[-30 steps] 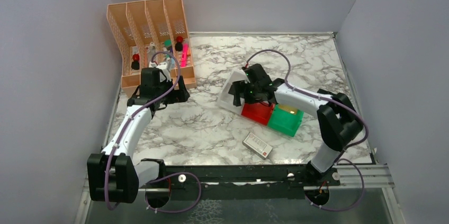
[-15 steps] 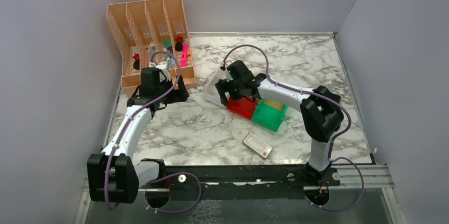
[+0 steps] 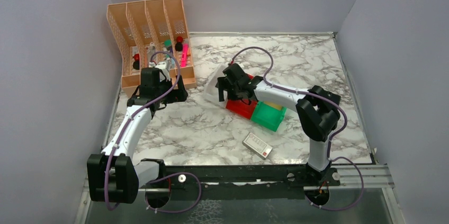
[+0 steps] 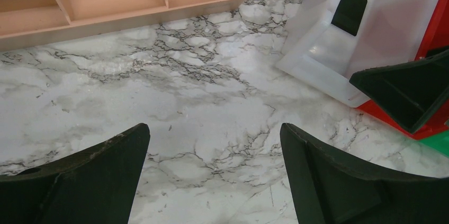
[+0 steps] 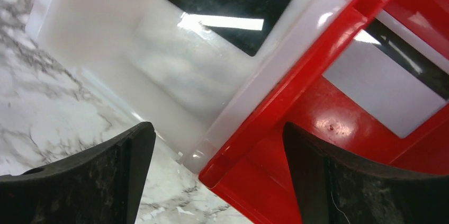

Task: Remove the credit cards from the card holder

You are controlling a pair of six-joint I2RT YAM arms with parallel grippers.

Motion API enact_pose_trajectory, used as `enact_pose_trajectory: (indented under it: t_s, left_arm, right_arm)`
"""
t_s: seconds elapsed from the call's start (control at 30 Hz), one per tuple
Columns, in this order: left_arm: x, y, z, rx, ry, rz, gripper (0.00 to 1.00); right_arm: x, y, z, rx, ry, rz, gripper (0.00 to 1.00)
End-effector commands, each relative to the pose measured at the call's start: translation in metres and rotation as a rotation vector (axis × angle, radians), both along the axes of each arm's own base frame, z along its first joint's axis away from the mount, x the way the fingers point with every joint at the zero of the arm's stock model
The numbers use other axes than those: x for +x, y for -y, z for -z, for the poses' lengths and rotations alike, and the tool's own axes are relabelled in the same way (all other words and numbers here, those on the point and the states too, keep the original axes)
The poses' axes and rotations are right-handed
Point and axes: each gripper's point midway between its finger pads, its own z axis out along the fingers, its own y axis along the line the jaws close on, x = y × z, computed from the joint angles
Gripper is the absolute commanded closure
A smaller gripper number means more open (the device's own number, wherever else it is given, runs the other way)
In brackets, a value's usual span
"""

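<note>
With right gripper (image 5: 214,144) and left gripper (image 4: 213,144) released, black plastic card (image 5: 229,9) sits in translucent white bin (image 5: 106,38), upper centre; grey-white card (image 5: 381,94) in red bin (image 5: 317,144); card holder unseen. Likely wrap-up: next confirm holder empty.

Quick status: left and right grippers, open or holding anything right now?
Left gripper: open, holding nothing.
Right gripper: open, holding nothing.

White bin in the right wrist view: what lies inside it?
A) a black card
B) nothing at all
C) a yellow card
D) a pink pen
A: a black card with rounded corners lies flat on the floor of the white bin, and nothing else shows in that bin.
</note>
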Motion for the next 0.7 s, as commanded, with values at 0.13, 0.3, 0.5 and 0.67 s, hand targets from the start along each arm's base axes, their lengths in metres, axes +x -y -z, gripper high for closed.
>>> enact_pose_trajectory:
  t_s: [0.13,0.3,0.5,0.67]
  left_arm:
    - [0.001,-0.005,0.000,0.031,0.008,-0.010,0.03]
    - [0.001,-0.006,0.000,0.036,0.008,-0.013,0.03]
    - [0.001,-0.007,0.001,0.039,0.007,-0.016,0.03]
    - [0.002,-0.007,0.002,0.041,0.004,-0.020,0.03]
  right_arm:
    - [0.024,0.021,-0.003,-0.007,-0.015,0.437,0.04]
    - [0.016,0.020,0.011,-0.055,-0.037,0.378,0.09]
    - [-0.003,0.011,0.011,-0.053,-0.013,0.197,0.15]
    - [-0.019,0.003,0.017,-0.062,-0.029,0.038,0.19]
